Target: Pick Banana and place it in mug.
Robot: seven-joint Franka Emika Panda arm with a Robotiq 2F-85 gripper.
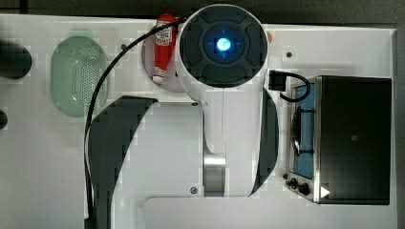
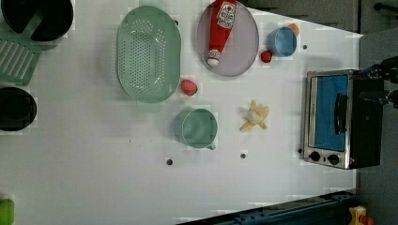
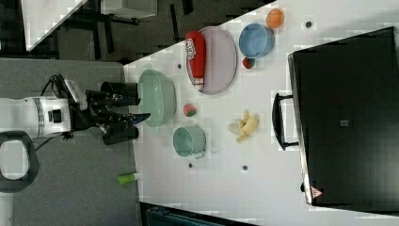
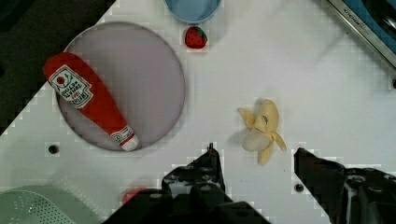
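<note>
We note the banana point(image 4: 261, 129), pale yellow with its peel splayed into soft flaps, lying on the smooth white counter point(image 2: 94, 178) between the round teal mug point(image 2: 199, 128) and the metal-fronted toaster oven point(image 2: 335, 119). The pincer point(image 4: 257, 161) hangs above the counter, its dark jaws parted wide and holding nothing; in the wrist view the banana sits just beyond the gap between them. In the top view the arm's white body hides both banana and mug.

Ketchup bottle point(image 4: 88, 100): white label, print too small to read. Toaster oven point(image 3: 346, 122): red warning triangle.
</note>
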